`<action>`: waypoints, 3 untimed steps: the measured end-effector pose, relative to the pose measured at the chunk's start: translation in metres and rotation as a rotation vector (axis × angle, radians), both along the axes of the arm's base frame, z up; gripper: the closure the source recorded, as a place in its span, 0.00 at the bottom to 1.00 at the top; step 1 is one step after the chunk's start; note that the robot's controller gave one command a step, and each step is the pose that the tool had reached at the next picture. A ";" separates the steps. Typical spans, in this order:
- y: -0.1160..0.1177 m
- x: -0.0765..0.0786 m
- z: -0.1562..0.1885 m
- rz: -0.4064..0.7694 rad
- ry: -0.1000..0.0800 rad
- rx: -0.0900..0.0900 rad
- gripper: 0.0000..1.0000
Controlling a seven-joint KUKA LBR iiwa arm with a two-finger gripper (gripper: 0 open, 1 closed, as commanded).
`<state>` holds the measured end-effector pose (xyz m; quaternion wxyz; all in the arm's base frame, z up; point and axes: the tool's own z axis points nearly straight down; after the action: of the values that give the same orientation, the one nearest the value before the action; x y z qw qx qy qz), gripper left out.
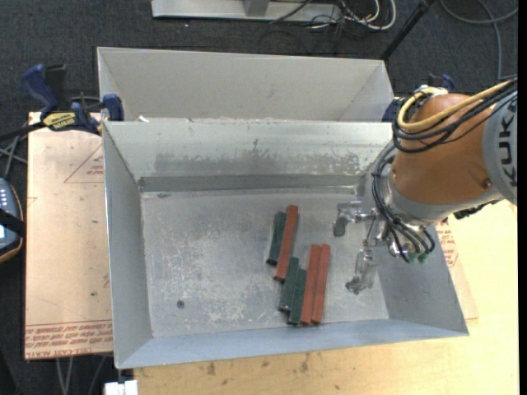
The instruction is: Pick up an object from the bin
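Note:
My gripper (351, 250) hangs low in the right part of the bin, over bare floor. Its two metal fingers stand wide apart, open, with nothing between them. Just left of it lie two long red bars (315, 285) with two dark green bars (292, 290) tight against their left side, all pointing toward the front wall. Further left and back lies a pair, a red bar (287, 242) beside a dark green bar (276, 237), slightly tilted. The gripper touches none of them.
The arm's orange cover and cables come in over the bin's right rim. The bin's right sloping wall is close behind the gripper. The left half of the bin floor is bare metal.

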<state>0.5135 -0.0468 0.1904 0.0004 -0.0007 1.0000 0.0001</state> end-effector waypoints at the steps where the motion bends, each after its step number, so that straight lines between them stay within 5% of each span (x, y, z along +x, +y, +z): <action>1: 0.000 0.000 0.000 0.000 0.000 0.000 0.00; 3: 0.011 -0.004 -0.102 -0.151 0.000 0.001 0.00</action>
<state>0.5092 -0.0357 0.0887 0.0005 0.0746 0.9972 0.0007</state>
